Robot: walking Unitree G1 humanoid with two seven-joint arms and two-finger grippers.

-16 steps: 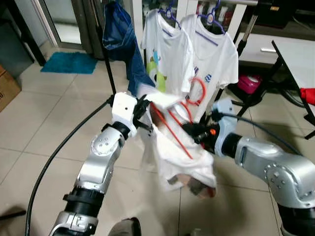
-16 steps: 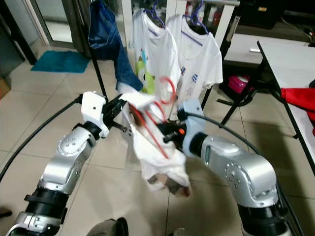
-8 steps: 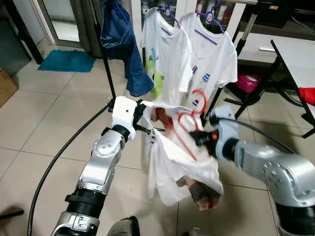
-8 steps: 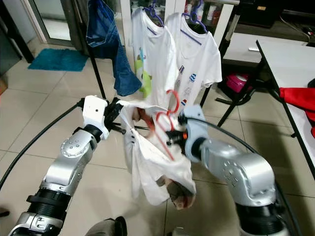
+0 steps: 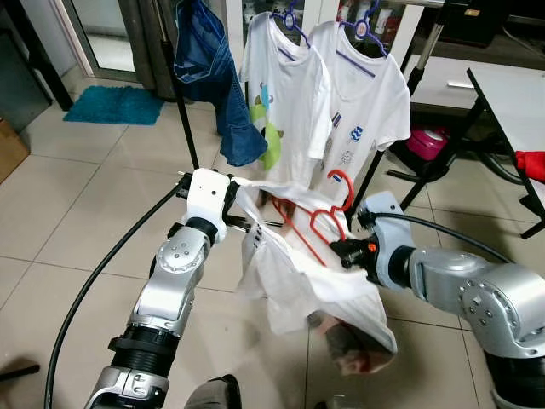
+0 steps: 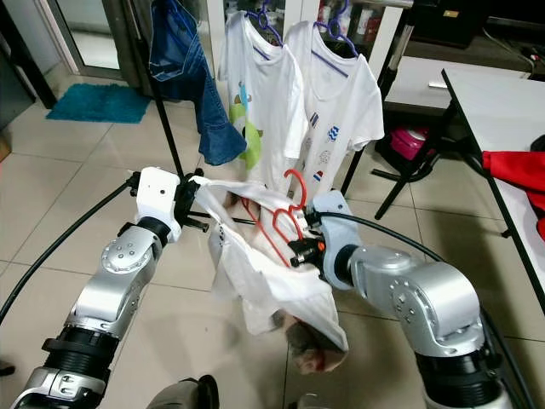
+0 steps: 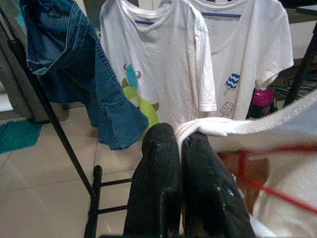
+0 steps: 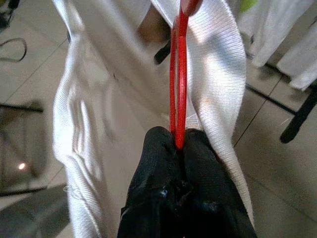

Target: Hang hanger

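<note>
1. The left tool (image 7: pixel 179 148) is pinched tight on the collar edge of a white shirt (image 5: pixel 294 277), its two black fingers (image 7: pixel 158 183) pressed together with the fabric hem between them.
2. The right tool (image 8: pixel 177 144) is clamped on a red hanger (image 5: pixel 317 223), the thin red wire running straight out from between its closed fingers.
3. The hanger sits partly inside the shirt's neck opening, its hook (image 5: pixel 339 183) poking up above the cloth, between the two tools.
4. The shirt is stretched between the two tools in front of the robot, above the tiled floor (image 5: pixel 77 213); the rest of it sags down, and a darker printed patch shows near its lower end.
5. Behind, a clothes rack (image 5: pixel 183 111) carries a pair of blue jeans (image 5: pixel 209 77) and two white T-shirts on purple hangers: one with a green cartoon print (image 5: pixel 285 94), one with small blue prints (image 5: pixel 366 94).
6. The held hanger is below and in front of those hung T-shirts, apart from the rack's rail.
7. A teal mat (image 5: pixel 115 106) lies on the floor at the far left, and a pink box (image 5: pixel 428 143) sits on the floor behind the rack.
8. At the right edge stands a white bench (image 5: pixel 511 102) with a red cloth (image 5: pixel 532 164) on it.
9. A black cable (image 5: pixel 102 273) hangs in the air beside the left arm.
</note>
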